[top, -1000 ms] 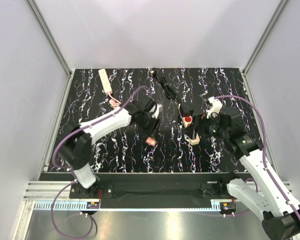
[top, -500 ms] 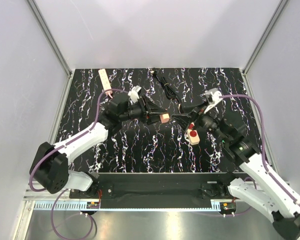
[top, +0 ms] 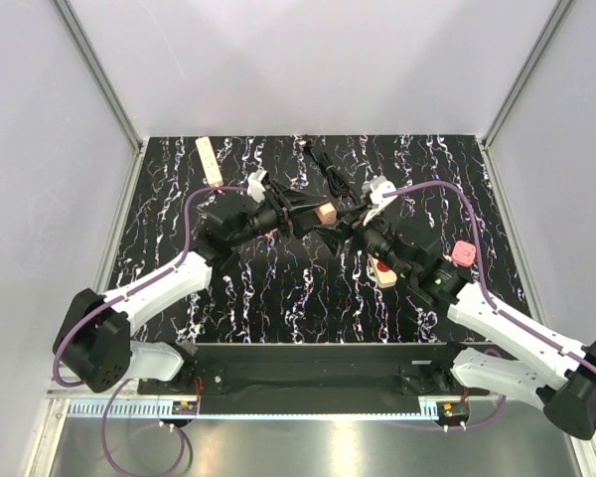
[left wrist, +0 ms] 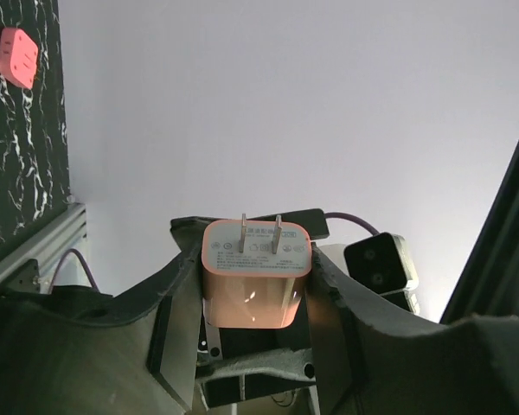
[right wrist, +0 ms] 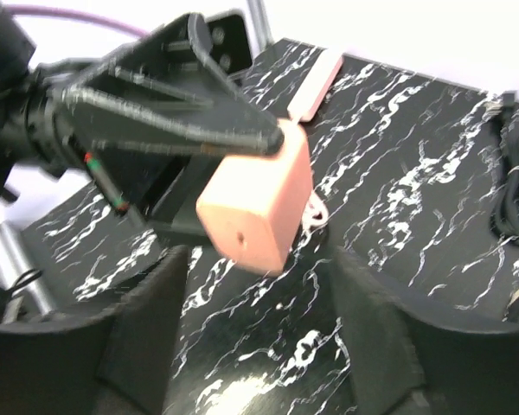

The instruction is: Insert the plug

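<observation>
My left gripper (top: pixel 318 214) is shut on a salmon-pink plug (top: pixel 326 211), held above the middle of the mat. In the left wrist view the plug (left wrist: pixel 255 285) sits between both fingers (left wrist: pixel 177 294) with its two prongs pointing away. My right gripper (top: pixel 350 221) faces it from the right, open. In the right wrist view the plug (right wrist: pixel 258 207) hangs just beyond the right gripper (right wrist: pixel 259 294), outside the jaws and touching neither finger. A beige power strip with a red switch (top: pixel 384 273) lies partly hidden under the right arm.
A pink socket cube (top: pixel 464 252) sits to the right beside the right arm and shows in the left wrist view (left wrist: pixel 20 56). A white strip (top: pixel 212 159) lies at the back left. Black cables (top: pixel 333 177) run along the back middle of the marbled mat (top: pixel 278 298).
The left arm swung up and right, carrying the plug to the mat's middle. The right arm turned left toward it, uncovering the pink cube, and its jaws narrowed somewhat.
</observation>
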Tool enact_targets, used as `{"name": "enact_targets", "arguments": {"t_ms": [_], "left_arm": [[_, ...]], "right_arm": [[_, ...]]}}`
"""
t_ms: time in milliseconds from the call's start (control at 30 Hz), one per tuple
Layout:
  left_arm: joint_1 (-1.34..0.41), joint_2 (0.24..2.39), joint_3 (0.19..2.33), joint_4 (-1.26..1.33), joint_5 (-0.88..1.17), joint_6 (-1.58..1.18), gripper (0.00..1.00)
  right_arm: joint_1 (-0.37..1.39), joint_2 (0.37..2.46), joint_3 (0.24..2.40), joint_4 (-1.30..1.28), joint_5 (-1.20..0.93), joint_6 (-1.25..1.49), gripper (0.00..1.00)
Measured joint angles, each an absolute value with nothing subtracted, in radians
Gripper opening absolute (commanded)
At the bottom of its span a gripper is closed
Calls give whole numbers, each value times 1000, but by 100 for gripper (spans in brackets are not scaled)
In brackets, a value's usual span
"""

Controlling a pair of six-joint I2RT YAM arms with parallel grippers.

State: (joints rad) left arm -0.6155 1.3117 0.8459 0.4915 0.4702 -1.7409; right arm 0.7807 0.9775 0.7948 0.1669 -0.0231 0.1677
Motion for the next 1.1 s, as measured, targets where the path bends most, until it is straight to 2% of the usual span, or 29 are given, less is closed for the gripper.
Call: {"name": "enact_targets", "arguments": {"t_ms": [200, 300, 333, 400, 467, 500, 533, 633, 667, 900, 1033, 1100], "left_arm": [[-629, 1312, 820, 507, 445, -1784, 0], [-632, 1312, 817, 527, 431, -1799, 0], [-632, 1312, 815, 533, 426, -1806, 0], [-632, 1316, 810, 547, 414, -1828, 0], [-631, 1335, 810, 574, 419, -1842, 38], [-631, 1352, 810, 598, 423, -1845, 51], [-631, 1372, 810, 625, 430, -1851, 75], [-635, 1425, 808, 705, 456, -1859, 95], [-637, 1437, 806, 725, 464, -1861, 99], [-595, 1436, 807, 719, 558, -1763, 99], [-521, 1398, 870, 452, 603, -1549, 99], [-480, 1372, 939, 253, 608, -1385, 99]], "right_arm": [[795, 1011, 795, 244, 18, 130, 56], [799, 1015, 795, 282, 35, 119, 36], [799, 1016, 795, 291, 44, 113, 17], [800, 1019, 795, 303, 61, 91, 0], [801, 1021, 789, 313, 78, 81, 0], [801, 1020, 781, 323, 91, 79, 0], [801, 1018, 771, 332, 107, 79, 0], [802, 1010, 759, 324, 159, 94, 0], [802, 1006, 760, 312, 179, 99, 0], [802, 1000, 837, 67, 297, 118, 0], [760, 1000, 866, -141, 287, 151, 0], [665, 1011, 898, -279, 202, 170, 0]]}}
